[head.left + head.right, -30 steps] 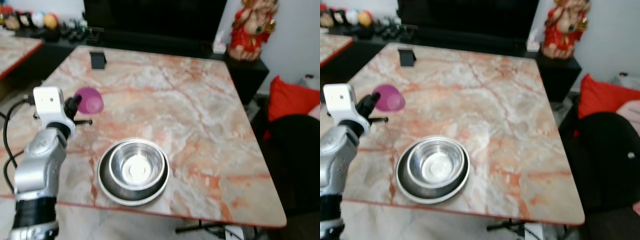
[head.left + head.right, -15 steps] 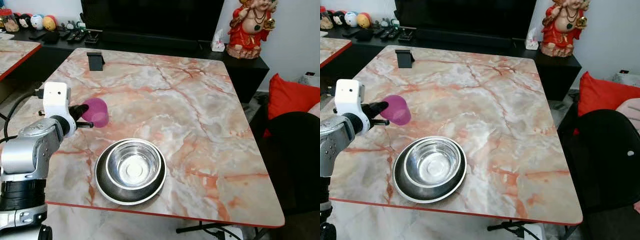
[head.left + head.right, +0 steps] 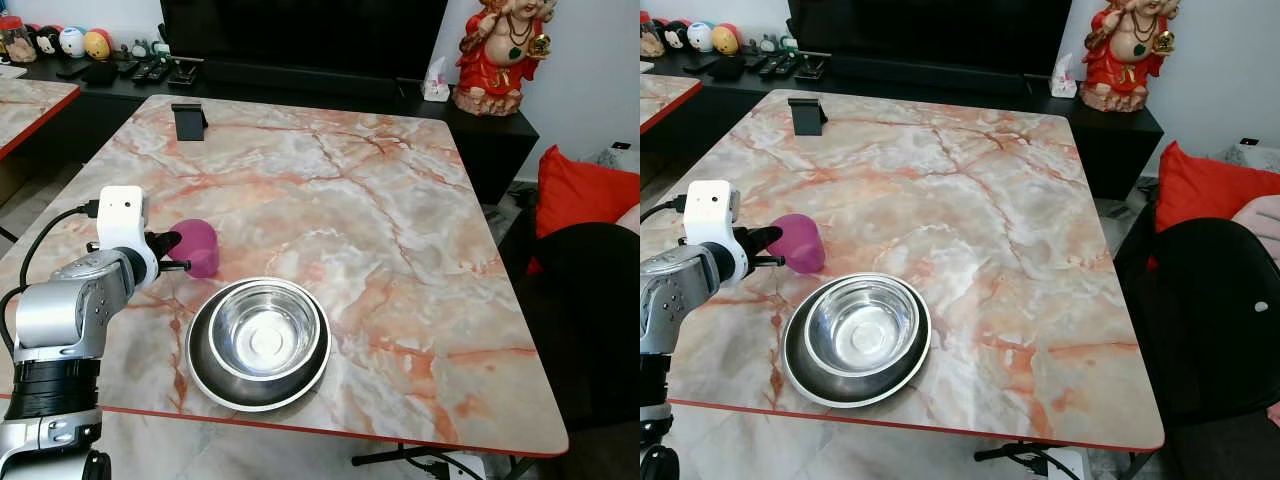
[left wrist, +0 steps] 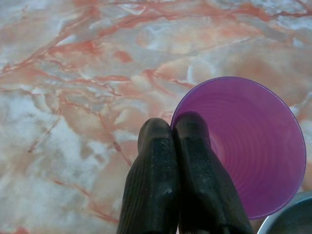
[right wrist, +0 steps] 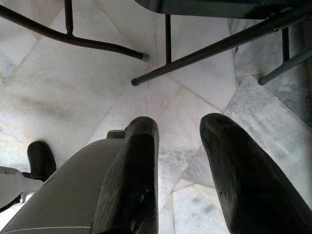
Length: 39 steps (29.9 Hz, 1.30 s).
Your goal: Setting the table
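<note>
— Left eye view: what does the left pincer (image 3: 178,251) have?
— It is clenched on the rim of a purple cup (image 3: 198,247), near the worktop's (image 3: 400,200) left edge. In the left wrist view the two black fingers (image 4: 195,180) are pressed together over the cup's lip, one inside and one outside.
— Is the cup standing on the marble?
— I cannot tell whether its base touches; it sits low, just beside the metal bowl (image 3: 266,330).
— And that bowl?
— It rests inside a dark plate (image 3: 200,365) near the front edge, toward the left corner. A small black stand (image 3: 188,120) is by the far left corner.
— The right pincer (image 5: 180,146)?
— Released, fingers spread apart, hanging above the tiled floor (image 5: 63,102) near chair legs (image 5: 204,48).
</note>
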{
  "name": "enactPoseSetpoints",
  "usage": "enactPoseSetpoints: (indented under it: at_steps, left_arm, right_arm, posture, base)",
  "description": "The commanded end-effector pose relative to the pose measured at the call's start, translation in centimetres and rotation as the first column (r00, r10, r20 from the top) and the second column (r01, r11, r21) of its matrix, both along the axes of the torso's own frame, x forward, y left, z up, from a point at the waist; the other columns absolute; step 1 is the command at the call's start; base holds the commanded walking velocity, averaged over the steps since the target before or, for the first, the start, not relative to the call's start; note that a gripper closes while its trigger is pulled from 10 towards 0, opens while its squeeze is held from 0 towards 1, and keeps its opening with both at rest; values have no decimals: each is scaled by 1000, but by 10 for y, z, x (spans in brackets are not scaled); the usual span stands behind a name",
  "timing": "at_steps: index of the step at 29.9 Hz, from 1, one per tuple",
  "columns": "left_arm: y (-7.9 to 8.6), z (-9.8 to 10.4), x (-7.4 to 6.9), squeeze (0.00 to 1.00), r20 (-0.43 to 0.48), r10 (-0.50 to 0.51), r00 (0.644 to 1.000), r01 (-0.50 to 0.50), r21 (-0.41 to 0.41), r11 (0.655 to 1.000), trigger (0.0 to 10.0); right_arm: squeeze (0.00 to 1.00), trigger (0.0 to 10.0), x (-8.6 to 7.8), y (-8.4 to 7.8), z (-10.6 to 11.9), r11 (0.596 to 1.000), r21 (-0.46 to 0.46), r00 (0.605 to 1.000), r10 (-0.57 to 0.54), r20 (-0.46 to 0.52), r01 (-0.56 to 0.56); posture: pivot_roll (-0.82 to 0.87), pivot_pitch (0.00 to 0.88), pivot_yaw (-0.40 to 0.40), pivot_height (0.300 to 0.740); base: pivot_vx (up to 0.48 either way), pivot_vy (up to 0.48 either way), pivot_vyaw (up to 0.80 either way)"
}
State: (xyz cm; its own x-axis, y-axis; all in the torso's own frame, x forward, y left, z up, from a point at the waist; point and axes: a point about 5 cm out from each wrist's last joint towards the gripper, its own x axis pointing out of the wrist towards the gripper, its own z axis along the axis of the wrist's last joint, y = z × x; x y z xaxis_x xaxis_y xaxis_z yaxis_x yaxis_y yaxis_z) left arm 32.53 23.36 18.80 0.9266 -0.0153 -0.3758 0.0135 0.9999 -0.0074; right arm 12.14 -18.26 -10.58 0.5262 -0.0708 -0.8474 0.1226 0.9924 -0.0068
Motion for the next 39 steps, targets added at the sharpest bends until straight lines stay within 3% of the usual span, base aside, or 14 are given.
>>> enactPoseSetpoints:
  at_steps: [1, 30, 31, 32, 36, 38, 39]
  left_arm:
    - [0, -2, 1, 0, -23, 7, 1000, -7, -1, 1000, 10000]
    - [-3, -6, 0, 51, -37, -2, 999, 1, -19, 1000, 10000]
    - [-3, -6, 0, 384, -37, -2, 999, 2, -19, 1000, 10000]
    - [-3, -6, 0, 471, -38, -4, 999, 3, -20, 1000, 10000]
    - [-3, -5, 0, 427, -37, -4, 999, 4, -20, 1000, 10000]
    - [-3, -4, 1, 522, -26, 3, 1000, -3, -17, 1000, 10000]
    - [-3, -4, 1, 969, -24, 4, 1000, -4, -16, 1000, 10000]
  right_arm:
    - [0, 10000, -1, -1, 0, 1000, -1, 1000, -6, -10, 6]
    - [0, 10000, -2, -1, -1, 1000, 3, 1000, -4, -15, 4]
    - [0, 10000, -2, -1, -1, 1000, 3, 1000, -3, -15, 3]
    - [0, 10000, -2, -1, -1, 1000, 3, 1000, -3, -15, 3]
    - [0, 10000, -2, -1, -1, 1000, 3, 1000, -2, -16, 2]
    - [0, 10000, -2, -1, -1, 1000, 2, 1000, -1, -16, 1]
    - [0, 10000, -2, -1, -1, 1000, 1, 1000, 0, -17, 0]
  posture:
    - [25, 0, -64, 740]
    - [26, 0, -66, 740]
    - [26, 0, -66, 740]
    - [26, 0, -66, 740]
    - [27, 0, -66, 740]
    - [28, 0, -66, 740]
    - [28, 0, -66, 740]
  base:
    - [0, 0, 0]
    - [0, 0, 0]
    - [0, 0, 0]
    - [0, 0, 0]
    - [0, 0, 0]
    - [0, 0, 0]
    - [0, 0, 0]
